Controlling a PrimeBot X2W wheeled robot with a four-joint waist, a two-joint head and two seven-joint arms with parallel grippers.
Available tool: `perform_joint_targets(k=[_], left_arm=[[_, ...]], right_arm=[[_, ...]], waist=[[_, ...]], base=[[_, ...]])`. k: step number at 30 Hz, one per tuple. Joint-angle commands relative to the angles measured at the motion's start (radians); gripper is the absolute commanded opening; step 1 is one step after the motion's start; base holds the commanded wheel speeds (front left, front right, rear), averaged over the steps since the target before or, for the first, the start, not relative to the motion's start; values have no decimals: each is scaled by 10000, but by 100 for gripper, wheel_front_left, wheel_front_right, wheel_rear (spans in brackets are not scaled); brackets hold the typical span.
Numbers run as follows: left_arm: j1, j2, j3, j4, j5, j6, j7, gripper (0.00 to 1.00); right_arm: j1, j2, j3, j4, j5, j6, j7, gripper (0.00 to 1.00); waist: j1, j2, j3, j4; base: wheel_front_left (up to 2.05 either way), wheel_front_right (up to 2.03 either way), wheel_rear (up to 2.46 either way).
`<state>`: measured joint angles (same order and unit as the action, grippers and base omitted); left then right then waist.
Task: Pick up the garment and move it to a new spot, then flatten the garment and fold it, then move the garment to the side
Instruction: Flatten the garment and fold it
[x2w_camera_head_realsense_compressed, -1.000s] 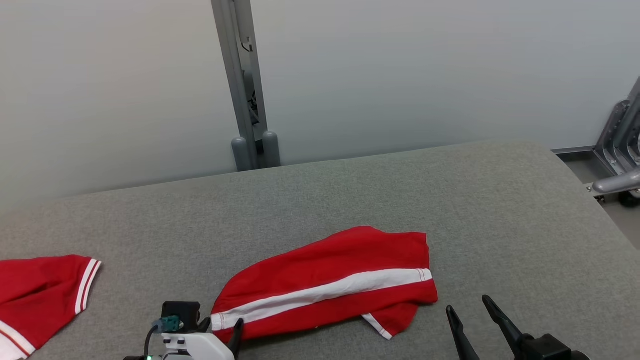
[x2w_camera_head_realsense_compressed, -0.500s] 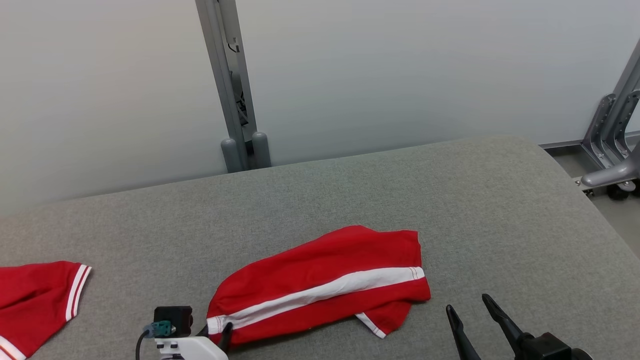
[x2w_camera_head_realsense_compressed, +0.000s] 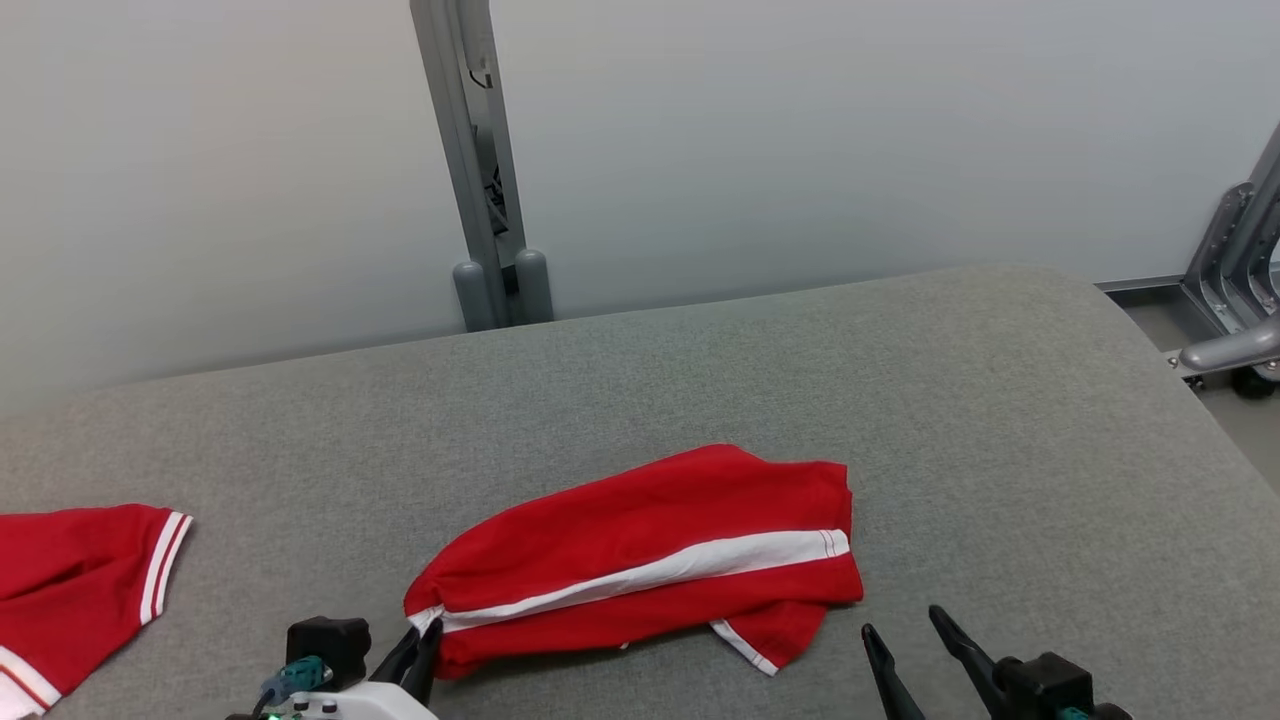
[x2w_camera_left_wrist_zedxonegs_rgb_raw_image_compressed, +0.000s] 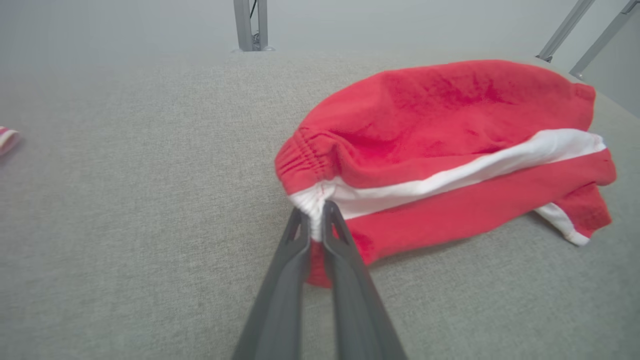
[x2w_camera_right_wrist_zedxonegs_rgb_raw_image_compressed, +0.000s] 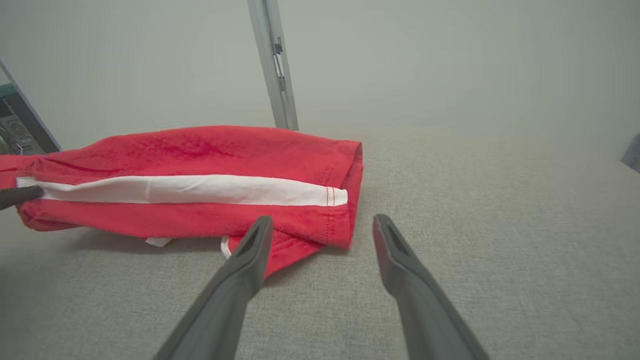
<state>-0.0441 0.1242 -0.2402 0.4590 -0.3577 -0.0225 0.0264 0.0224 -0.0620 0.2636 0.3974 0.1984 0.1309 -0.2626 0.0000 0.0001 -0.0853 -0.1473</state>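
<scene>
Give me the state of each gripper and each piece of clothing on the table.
left gripper: shut on the red shorts at the waistband
right gripper: open, near the leg hem
red shorts: rumpled on the grey table, waistband end pinched
other red garment: lying untouched at the table's left edge

Shorts (x2w_camera_head_realsense_compressed: 640, 550): soft red knit cloth, matt; white stripe, waistband puckered. Worktop (x2w_camera_head_realsense_compressed: 700, 380): grey woven fabric cover, coarse, matt. Fingers (x2w_camera_right_wrist_zedxonegs_rgb_raw_image_compressed: 240, 280): dark smooth plastic, dull sheen. Post (x2w_camera_head_realsense_compressed: 470, 150): grey metal, satin.
</scene>
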Motion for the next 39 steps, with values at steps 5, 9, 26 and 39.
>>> perform_joint_targets(k=[5,9,26,39], left_arm=[[171,194,8,-226,52,-25,-166,0],[56,251,-114,-281,79,-120,-229,0],[50,387,-359,-428,74,-28,-48,0],[-84,385,-557,-511,21,0,23,0]], right_arm=[[-1542,-14,575,2031,859,-3,141,100],[-2630,0,1094,3228,1537,-3,453,100],[-4965,70,2740,5843,3357,-3,1278,100],[-5495,70,3862,6582,4352,-3,1238,0]], waist=[[0,-1,161,245],[0,-1,265,413],[0,-1,457,703],[0,-1,482,743]], base=[[0,0,0],[0,0,0],[0,0,0],[0,0,0]])
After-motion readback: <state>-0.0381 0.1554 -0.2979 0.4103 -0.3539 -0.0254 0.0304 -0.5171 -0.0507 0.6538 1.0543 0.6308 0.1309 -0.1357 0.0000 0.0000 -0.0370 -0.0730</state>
